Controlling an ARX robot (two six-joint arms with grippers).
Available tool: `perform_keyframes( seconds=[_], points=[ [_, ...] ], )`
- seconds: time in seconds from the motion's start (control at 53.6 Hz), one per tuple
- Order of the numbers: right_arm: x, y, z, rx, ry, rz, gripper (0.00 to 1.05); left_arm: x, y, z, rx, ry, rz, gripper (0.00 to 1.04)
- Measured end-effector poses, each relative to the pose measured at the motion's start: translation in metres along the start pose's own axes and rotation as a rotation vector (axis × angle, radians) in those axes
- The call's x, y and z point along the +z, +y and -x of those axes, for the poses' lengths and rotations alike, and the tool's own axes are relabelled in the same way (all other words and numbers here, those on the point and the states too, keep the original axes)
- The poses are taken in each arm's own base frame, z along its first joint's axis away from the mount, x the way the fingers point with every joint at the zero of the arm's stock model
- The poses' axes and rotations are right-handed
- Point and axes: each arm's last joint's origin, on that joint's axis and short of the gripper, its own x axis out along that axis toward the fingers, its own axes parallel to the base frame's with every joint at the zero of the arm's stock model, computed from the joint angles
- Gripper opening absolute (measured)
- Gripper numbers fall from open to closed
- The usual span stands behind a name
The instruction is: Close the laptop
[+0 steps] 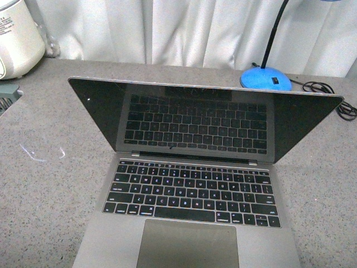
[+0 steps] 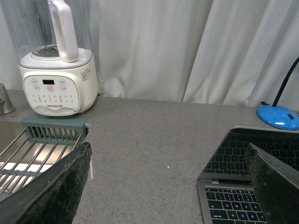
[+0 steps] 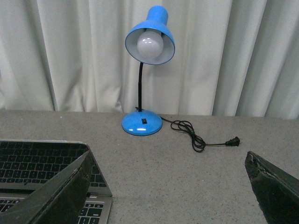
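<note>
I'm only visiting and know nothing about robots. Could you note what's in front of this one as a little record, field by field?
Main item: laptop, lid open, screen dark
Surface: grey speckled counter
Far right: blue desk lamp, its plug lying loose on the counter
Far left: white blender, next to a wire rack
Backdrop: white curtain
Arms: left gripper and right gripper both open, holding nothing
Job status: lid not yet closed
</note>
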Motion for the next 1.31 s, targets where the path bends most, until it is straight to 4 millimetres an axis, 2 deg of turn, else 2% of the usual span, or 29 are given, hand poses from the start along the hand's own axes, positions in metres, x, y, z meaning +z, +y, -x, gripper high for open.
perform_keyframes(
  seconds=[1.307],
  points=[
    [0.0, 0.0, 0.0, 0.0, 0.0, 0.0, 0.96, 0.0, 0.0, 0.0, 0.0, 0.0, 0.0, 0.98]
  ],
)
